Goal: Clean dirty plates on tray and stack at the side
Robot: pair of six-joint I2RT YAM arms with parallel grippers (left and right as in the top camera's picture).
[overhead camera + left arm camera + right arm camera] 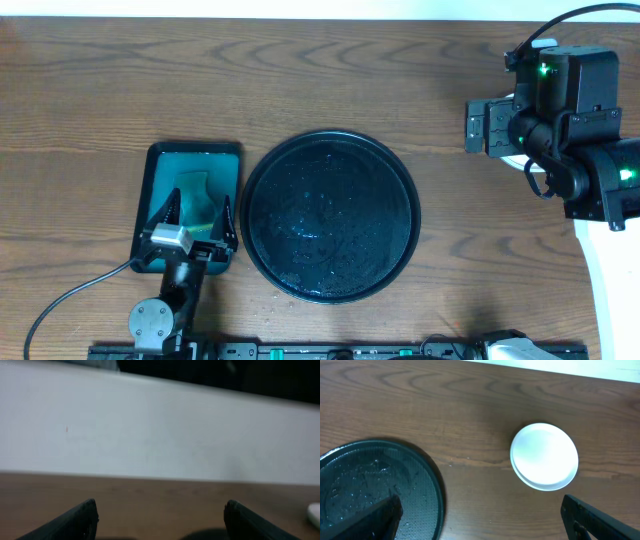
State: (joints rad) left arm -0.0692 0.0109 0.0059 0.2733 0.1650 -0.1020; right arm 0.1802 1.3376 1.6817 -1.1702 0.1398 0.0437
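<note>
The table [300,80] is of brown wood with a clear grain. Near its middle lies the round black tray [330,215], glossy and wet with small drops, and just beside it on the left lies a smaller dark teal tray [160,165]. Well apart on the right, a small stack of plates [544,457] rests on the wood, a white one on top.
</note>
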